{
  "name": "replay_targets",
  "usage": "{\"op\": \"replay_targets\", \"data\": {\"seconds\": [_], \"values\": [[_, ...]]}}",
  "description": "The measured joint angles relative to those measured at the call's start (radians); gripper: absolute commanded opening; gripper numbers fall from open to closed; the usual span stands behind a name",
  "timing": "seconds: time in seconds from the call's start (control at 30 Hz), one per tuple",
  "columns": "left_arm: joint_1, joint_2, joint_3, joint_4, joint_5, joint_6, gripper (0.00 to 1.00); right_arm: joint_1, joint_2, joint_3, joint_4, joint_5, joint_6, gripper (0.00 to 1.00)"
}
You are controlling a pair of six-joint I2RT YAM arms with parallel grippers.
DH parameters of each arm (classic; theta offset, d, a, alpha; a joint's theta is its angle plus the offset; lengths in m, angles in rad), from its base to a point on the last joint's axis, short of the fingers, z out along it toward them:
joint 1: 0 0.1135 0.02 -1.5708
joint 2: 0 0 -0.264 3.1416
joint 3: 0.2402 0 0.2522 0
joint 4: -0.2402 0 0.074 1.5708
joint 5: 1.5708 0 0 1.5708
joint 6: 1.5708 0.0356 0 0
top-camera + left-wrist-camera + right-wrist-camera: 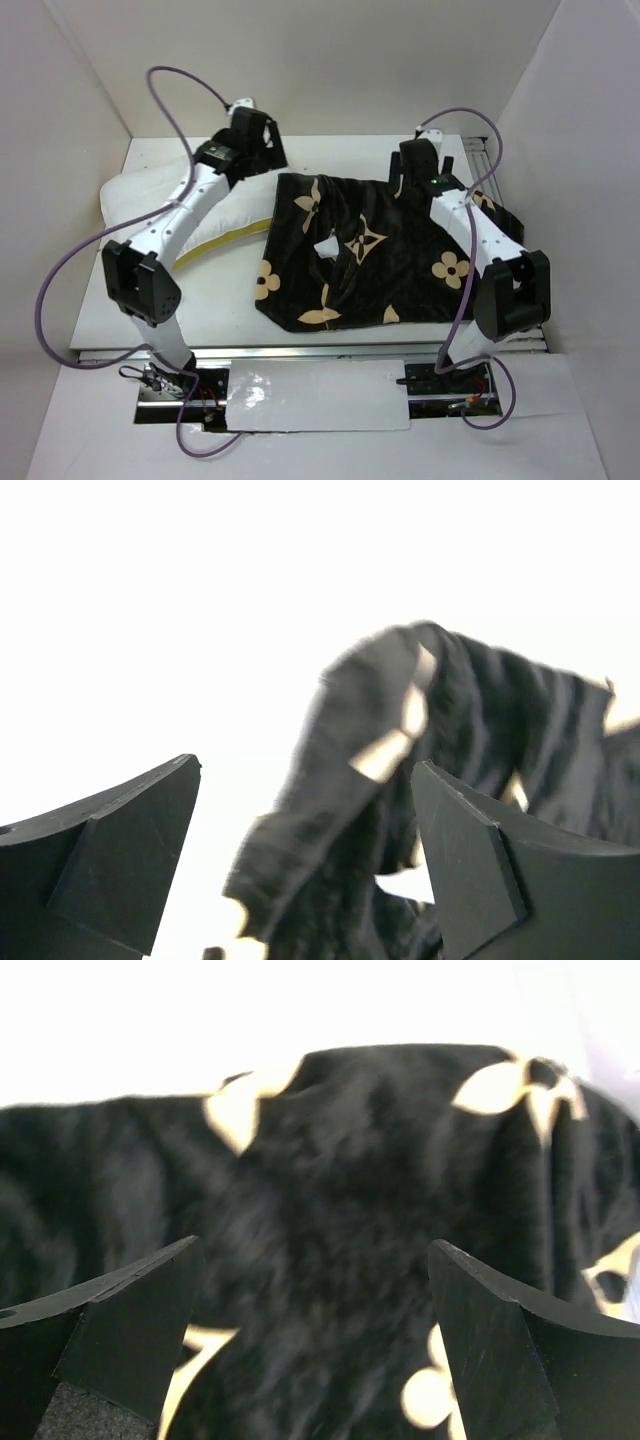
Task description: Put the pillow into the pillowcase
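Note:
The pillow point(135, 197), white with a pale yellow edge trim, lies at the left of the table, partly under my left arm. The dark pillowcase point(360, 255) with tan flower and star motifs lies spread in the middle and shows a small white tag point(327, 246). My left gripper point(272, 158) is open at the pillowcase's far left corner. In the left wrist view that fabric corner point(400, 730) lies well below its open fingers. My right gripper point(402, 178) is open over the pillowcase's far edge, near its middle. In the right wrist view the right gripper point(310, 1345) stands well above the plush fabric point(340, 1190).
White enclosure walls stand at the left, right and back. A metal rail point(300, 352) and a white plate point(320, 395) run along the near edge between the arm bases. Purple cables point(60, 280) loop beside both arms.

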Motion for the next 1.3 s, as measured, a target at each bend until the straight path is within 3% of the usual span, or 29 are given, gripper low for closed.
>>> {"op": "replay_targets", "data": {"seconds": [0.13,0.27,0.37,0.47,0.5,0.53,0.6,0.63,0.73,0.9,1.17,1.2,1.27,1.3], "values": [[0.119,-0.023,-0.022,-0.049,-0.002,-0.031,1.00,0.076,-0.015,-0.057,0.006,0.003,0.010,1.00],[0.208,0.010,-0.148,-0.075,0.017,-0.063,1.00,0.126,-0.015,-0.105,0.007,-0.011,0.013,1.00],[0.233,0.121,-0.153,-0.088,0.031,-0.085,1.00,0.149,-0.014,-0.109,0.008,-0.019,0.013,1.00],[0.250,0.273,-0.067,-0.101,0.063,-0.085,1.00,0.169,-0.014,-0.108,0.006,-0.016,0.016,1.00],[0.251,0.315,-0.043,-0.100,0.072,-0.083,0.96,0.174,-0.014,-0.108,0.006,-0.010,0.018,1.00],[0.254,0.338,-0.034,-0.097,0.077,-0.082,0.60,0.179,-0.016,-0.108,0.006,-0.006,0.021,1.00],[0.256,0.345,-0.032,-0.096,0.080,-0.080,0.06,0.192,-0.023,-0.110,0.006,0.001,0.026,1.00],[0.259,0.343,-0.035,-0.095,0.080,-0.080,0.00,0.196,-0.032,-0.116,0.008,0.004,0.030,1.00],[0.278,0.321,-0.093,-0.042,0.101,-0.083,0.00,0.202,-0.090,-0.147,0.003,0.014,0.039,1.00],[0.315,0.155,-0.301,0.049,0.074,-0.141,0.00,0.203,-0.190,-0.170,0.000,0.026,0.043,1.00],[0.514,-0.110,-0.502,-0.211,-0.013,-0.183,0.00,0.221,-0.226,-0.217,0.017,-0.006,0.048,1.00],[0.526,-0.132,-0.510,-0.230,-0.015,-0.183,0.05,0.228,-0.219,-0.220,0.014,-0.010,0.048,1.00],[0.533,-0.170,-0.513,-0.249,-0.016,-0.183,0.26,0.242,-0.197,-0.219,0.016,-0.013,0.049,1.00],[0.531,-0.181,-0.512,-0.249,-0.014,-0.185,0.49,0.251,-0.184,-0.219,0.014,-0.012,0.050,1.00]]}}
